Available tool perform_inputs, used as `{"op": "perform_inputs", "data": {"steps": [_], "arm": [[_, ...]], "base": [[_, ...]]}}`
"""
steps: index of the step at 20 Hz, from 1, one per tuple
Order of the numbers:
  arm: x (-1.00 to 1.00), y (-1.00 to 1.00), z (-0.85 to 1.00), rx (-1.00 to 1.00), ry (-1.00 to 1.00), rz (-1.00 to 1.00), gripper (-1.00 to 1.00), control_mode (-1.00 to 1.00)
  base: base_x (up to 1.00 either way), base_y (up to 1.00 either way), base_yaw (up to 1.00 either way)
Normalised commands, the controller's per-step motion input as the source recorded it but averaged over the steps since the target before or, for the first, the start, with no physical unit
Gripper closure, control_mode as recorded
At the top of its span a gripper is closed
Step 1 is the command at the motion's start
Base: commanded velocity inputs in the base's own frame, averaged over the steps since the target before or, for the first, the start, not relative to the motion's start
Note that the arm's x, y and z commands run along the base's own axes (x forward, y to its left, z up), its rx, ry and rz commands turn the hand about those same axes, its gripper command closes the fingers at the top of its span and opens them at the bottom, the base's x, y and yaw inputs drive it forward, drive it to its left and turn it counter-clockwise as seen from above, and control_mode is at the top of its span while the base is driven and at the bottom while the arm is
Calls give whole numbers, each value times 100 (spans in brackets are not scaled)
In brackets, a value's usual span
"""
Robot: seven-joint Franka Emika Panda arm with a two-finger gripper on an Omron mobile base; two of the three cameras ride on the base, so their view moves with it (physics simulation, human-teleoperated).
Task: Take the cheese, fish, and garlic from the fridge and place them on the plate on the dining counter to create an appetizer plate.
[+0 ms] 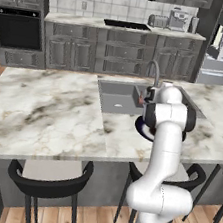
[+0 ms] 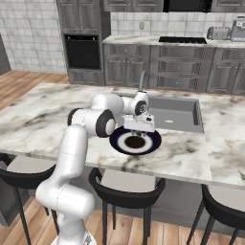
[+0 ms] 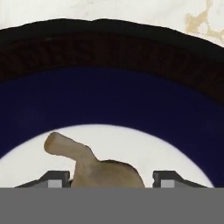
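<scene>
The gripper [image 3: 111, 181] hangs released over the plate [image 3: 109, 94], garlic [image 3: 94, 164] lying between its tips; no cheese or fish is visible.

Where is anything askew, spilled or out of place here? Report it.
Nothing stands out. The garlic lies on the plate between the open gripper fingers, stem tilted up, which seems normal for a bulb. The plate sits flat on the dining counter beside the sink; no spills.
</scene>
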Motion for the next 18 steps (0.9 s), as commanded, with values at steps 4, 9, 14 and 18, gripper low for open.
{"op": "perform_inputs", "data": {"steps": [4, 9, 14, 18], "arm": [[-42, 0, 0, 0, -7, 0, -100, -100], [-86, 0, 31, -3, -24, 0, -100, -100], [-97, 4, 61, -8, -37, 0, -100, -100], [-100, 18, 65, -12, -39, 0, -100, -100]], "base": [[0, 0, 0], [0, 0, 0], [0, 0, 0], [0, 0, 0]]}}
